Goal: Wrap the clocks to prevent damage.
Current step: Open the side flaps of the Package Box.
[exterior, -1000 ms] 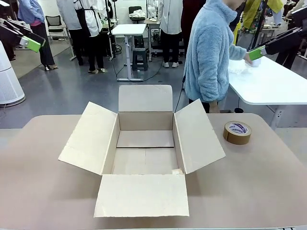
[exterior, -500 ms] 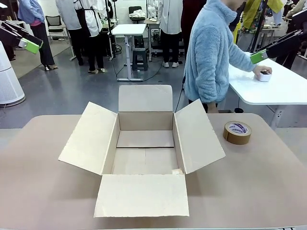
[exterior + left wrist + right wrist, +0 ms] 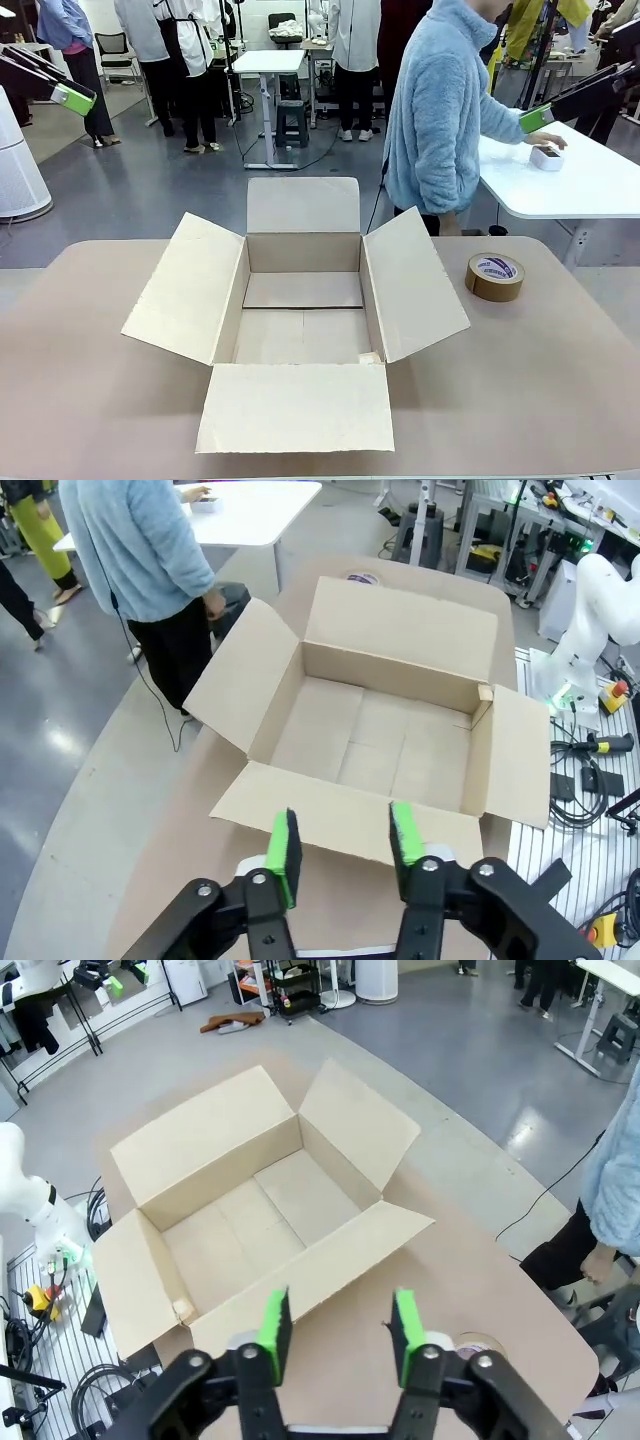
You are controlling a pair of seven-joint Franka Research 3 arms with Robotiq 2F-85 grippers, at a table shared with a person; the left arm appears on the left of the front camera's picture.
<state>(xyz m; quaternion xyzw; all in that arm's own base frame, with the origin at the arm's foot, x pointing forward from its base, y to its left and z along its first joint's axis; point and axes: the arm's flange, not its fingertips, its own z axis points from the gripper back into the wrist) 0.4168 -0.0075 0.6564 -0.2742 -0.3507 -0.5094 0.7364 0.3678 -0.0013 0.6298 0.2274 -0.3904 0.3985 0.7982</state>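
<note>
The clocks are out of view. An open cardboard box [image 3: 303,252] sits mid-table with all flaps spread, and nothing lies inside it. My left gripper [image 3: 75,97] hangs high at the far left, well away from the box. In the left wrist view its fingers [image 3: 343,830] stand apart with nothing between them, above the box [image 3: 400,675]. My right gripper [image 3: 537,118] hangs high at the far right. Its fingers [image 3: 337,1310] are also apart and hold nothing, looking down on the box [image 3: 215,1175].
A brown tape roll [image 3: 494,276] lies on the table right of the box. Behind it, a person in a light blue fleece [image 3: 435,120] rests a hand on a small white object [image 3: 546,157] on a white table [image 3: 590,190]. People stand farther back.
The person's hand moved from a whitish heap on the white table to a small white object farther right. My left gripper's green pads shifted slightly. The box and tape stayed put.
</note>
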